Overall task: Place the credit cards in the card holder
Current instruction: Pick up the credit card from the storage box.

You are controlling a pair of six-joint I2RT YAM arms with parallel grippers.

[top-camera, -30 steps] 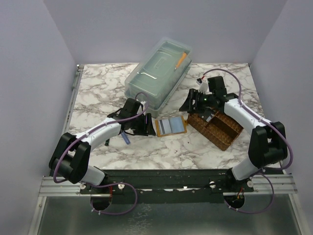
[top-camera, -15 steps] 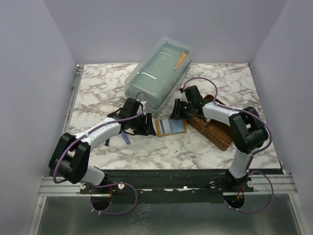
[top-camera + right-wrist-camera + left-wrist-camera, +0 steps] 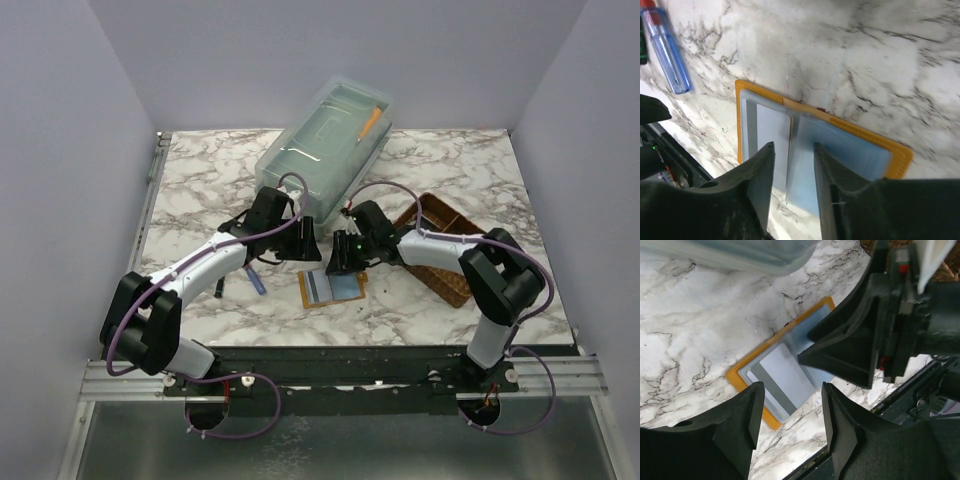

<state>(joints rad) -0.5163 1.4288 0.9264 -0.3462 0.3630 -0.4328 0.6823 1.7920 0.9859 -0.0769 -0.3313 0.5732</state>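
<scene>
The top camera overlooks the whole white marble table [image 3: 200,190] from its near edge. Both wrist cameras look down closely on the orange-tan leather card holder [image 3: 780,372], common to all.

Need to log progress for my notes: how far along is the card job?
Done: the card holder lies open on the table. In hand: the right claw is open just above the holder's fold, while the left claw hovers open and empty. Left: whether any cards still have to go in, I can't tell.
</scene>
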